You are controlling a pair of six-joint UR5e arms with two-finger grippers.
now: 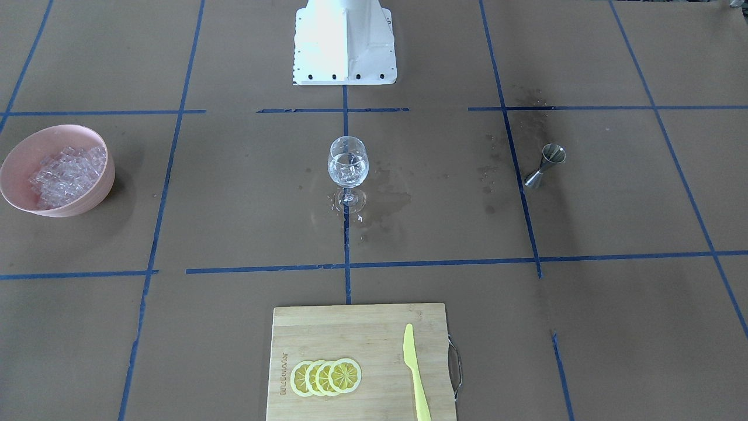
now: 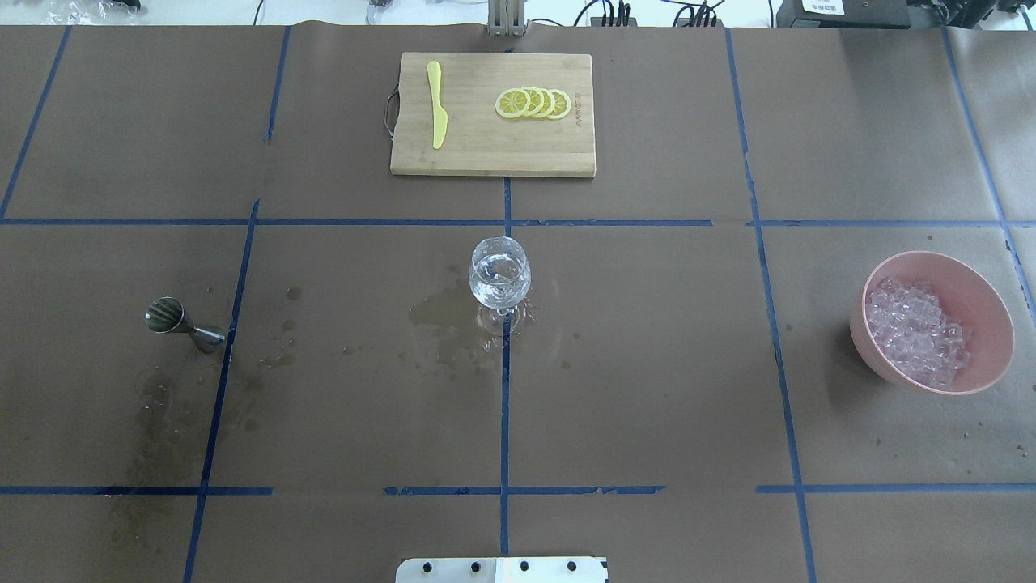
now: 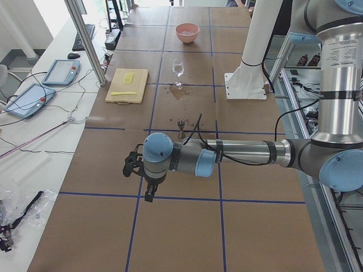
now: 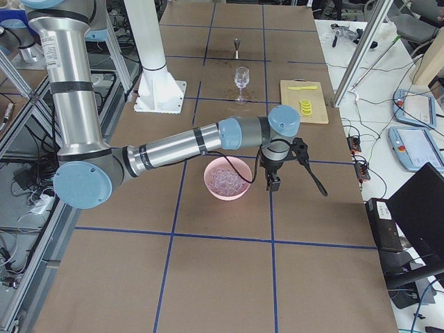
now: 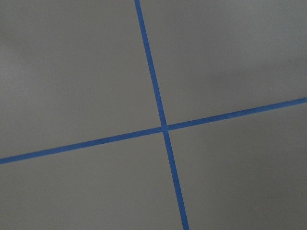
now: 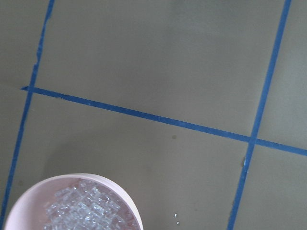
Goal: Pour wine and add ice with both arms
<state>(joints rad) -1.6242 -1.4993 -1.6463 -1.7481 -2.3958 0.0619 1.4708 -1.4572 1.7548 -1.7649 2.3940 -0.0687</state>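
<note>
A clear stemmed glass (image 1: 348, 166) (image 2: 499, 279) stands at the table's centre with something clear inside; wine or ice, I cannot tell which. The steel jigger (image 1: 546, 164) (image 2: 182, 320) stands upright on the left arm's side, and no wine shows in it. Ice (image 2: 914, 334) (image 6: 86, 208) is heaped in a pink bowl (image 1: 93, 196) (image 2: 983, 295) on the right arm's side. My left gripper (image 3: 131, 168) hangs over bare paper beyond the jigger. My right gripper (image 4: 265, 176) hovers just beside the bowl. Both show only in the side views, so I cannot tell their state.
A bamboo cutting board (image 2: 486, 150) with lemon slices (image 2: 534, 103) and a yellow knife (image 2: 437, 113) lies at the far edge. Wet stains (image 2: 445, 316) darken the paper beside the glass and near the jigger. The white base block (image 1: 345, 44) stands at the robot's side.
</note>
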